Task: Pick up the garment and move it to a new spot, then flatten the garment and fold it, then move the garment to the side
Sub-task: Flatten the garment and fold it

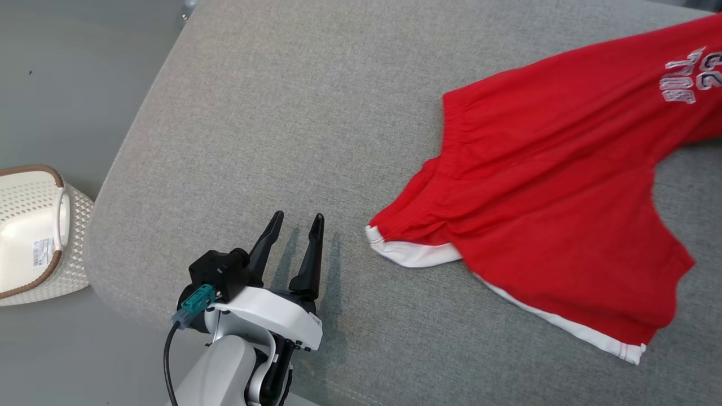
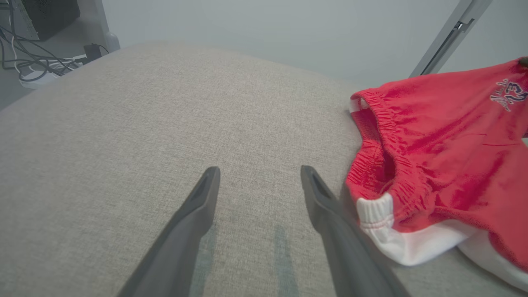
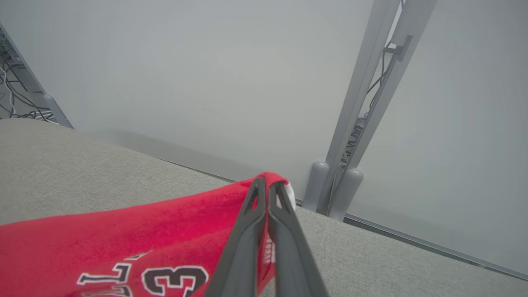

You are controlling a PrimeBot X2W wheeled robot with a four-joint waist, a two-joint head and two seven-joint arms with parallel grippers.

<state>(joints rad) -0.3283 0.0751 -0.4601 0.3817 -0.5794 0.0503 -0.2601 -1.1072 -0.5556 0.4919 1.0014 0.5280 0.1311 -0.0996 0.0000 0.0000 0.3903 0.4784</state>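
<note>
red cloth, white trim, number print: the shorts (image 1: 541,186) lie spread on the right half of the grey cushion (image 1: 271,101), with the far-right corner raised off the cushion. your right gripper (image 3: 268,181) has its jaws pinched together on that corner, a hem edge with a bit of white showing past the tips. the fabric drapes from the pinch down onto the cushion, so most of the weight sits on the cushion, not on the grip. reads as the flattening step, a short tug at the corner: corner up, body down. your left gripper (image 1: 298,216) sits low over the cushion's near edge, jaws wide apart, holding nothing, with the elastic waistband just beside one finger in the left wrist view. likely parked there to keep clear of the tug, or ready for a second hold on the waistband; can't tell which. white woven basket (image 1: 34,231) stands on the floor off the cushion's left edge, well apart from the shorts. watch: a one-corner pinch on soft knit may slip or bunch the cloth when you tug it. folding not yet started.
</note>
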